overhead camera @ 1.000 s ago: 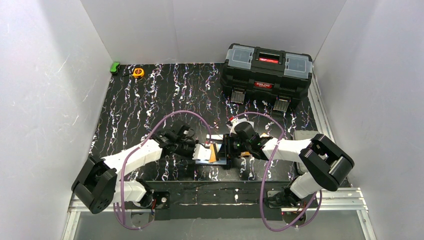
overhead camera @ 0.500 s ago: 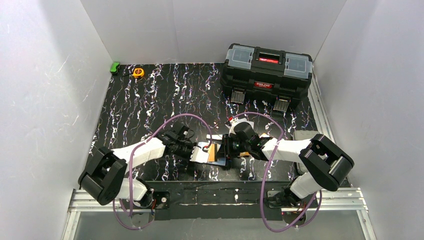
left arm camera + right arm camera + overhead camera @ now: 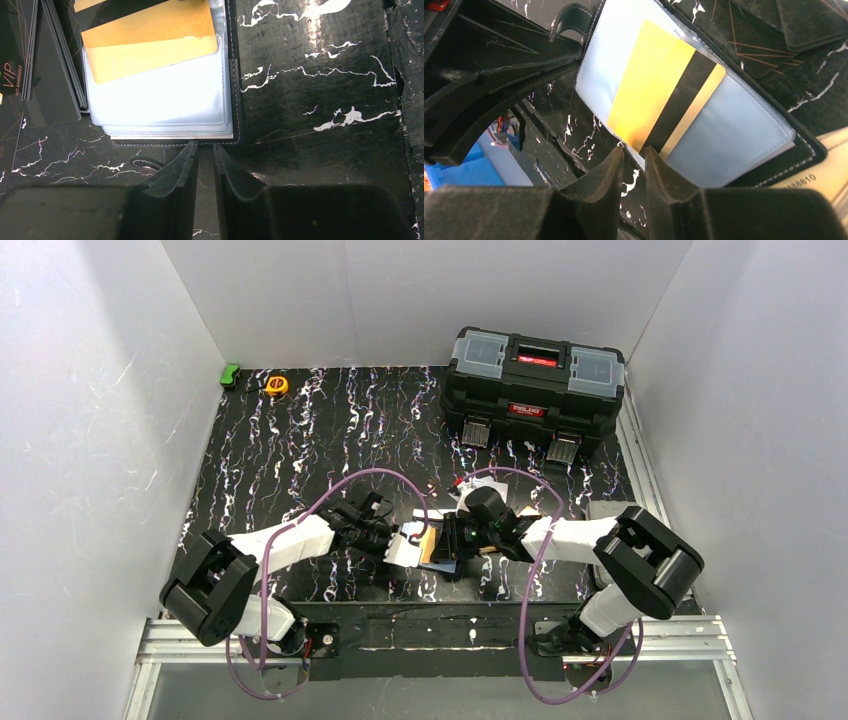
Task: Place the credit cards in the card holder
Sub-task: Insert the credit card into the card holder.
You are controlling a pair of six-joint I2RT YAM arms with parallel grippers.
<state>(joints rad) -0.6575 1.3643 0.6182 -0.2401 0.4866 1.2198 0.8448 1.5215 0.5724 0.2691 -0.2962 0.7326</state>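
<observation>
Black cover of the card holder (image 3: 165, 107) is looking like matt, fine-grained leather-type material, with pale stitching running along the edge. Its inner sleeves are showing as clear soft plastic, glossy, throwing bluish-white glare. The orange-yellow card (image 3: 644, 95) is reading as smooth plastic with a satin sheen, its black stripe looking flat. At 12 o'clock of the holder, the dark cards (image 3: 50, 75) are looking matt, one carrying copper-tone print. The table (image 3: 310, 100) is showing a black marble-pattern sheet, white veins, semi-gloss. On the left gripper (image 3: 205, 146), the fingers (image 3: 180, 185) are looking like dull, scuffed hard black plastic. At 1 o'clock, the toolbox (image 3: 535, 380) is looking like moulded black plastic with greyish translucent lids.
</observation>
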